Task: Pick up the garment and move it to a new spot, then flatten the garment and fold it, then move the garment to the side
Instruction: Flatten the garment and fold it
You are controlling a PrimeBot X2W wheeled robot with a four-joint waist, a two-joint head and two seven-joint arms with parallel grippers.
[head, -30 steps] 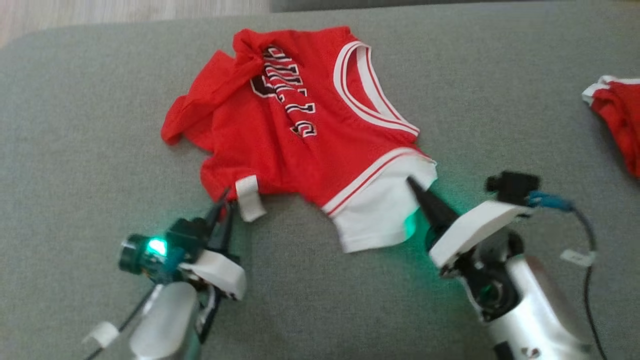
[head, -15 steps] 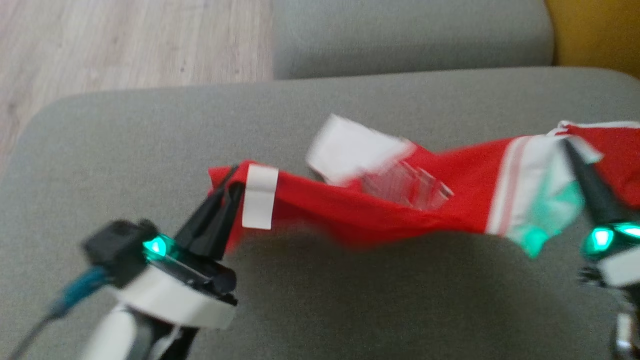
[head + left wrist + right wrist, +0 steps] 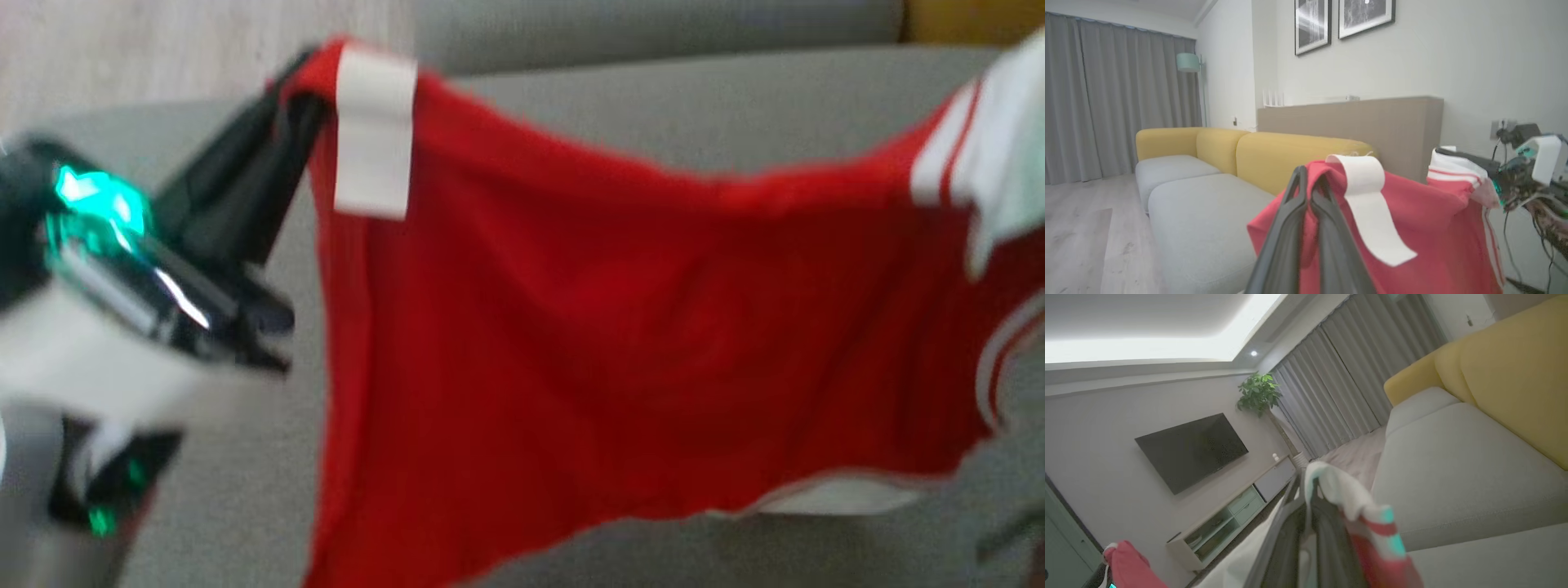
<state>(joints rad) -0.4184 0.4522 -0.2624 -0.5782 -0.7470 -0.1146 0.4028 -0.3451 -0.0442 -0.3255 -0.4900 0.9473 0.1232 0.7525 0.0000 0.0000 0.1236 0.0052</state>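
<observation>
The garment (image 3: 620, 327) is a red jersey with short white sleeves and white trim. It hangs in the air above the grey sofa seat, stretched between both arms. My left gripper (image 3: 290, 98) is shut on its upper left corner, beside a white label (image 3: 371, 135). In the left wrist view the left gripper (image 3: 1310, 183) pinches the red garment (image 3: 1425, 237), and the right arm's gripper (image 3: 1461, 157) holds the white-trimmed far corner. The right wrist view has the right gripper (image 3: 1304, 486) shut on the white and red garment (image 3: 1367, 522) edge.
The grey sofa seat (image 3: 735, 106) lies under the hanging cloth, with a wooden floor (image 3: 163, 49) beyond its far left edge. A yellow sofa back (image 3: 1298, 155) stands behind the seat. A television (image 3: 1192, 449) and a low cabinet (image 3: 1229, 522) line the far wall.
Both grippers have lifted the garment off the sofa seat, and it now hangs spread between them. In the head view the cloth looms much closer.
</observation>
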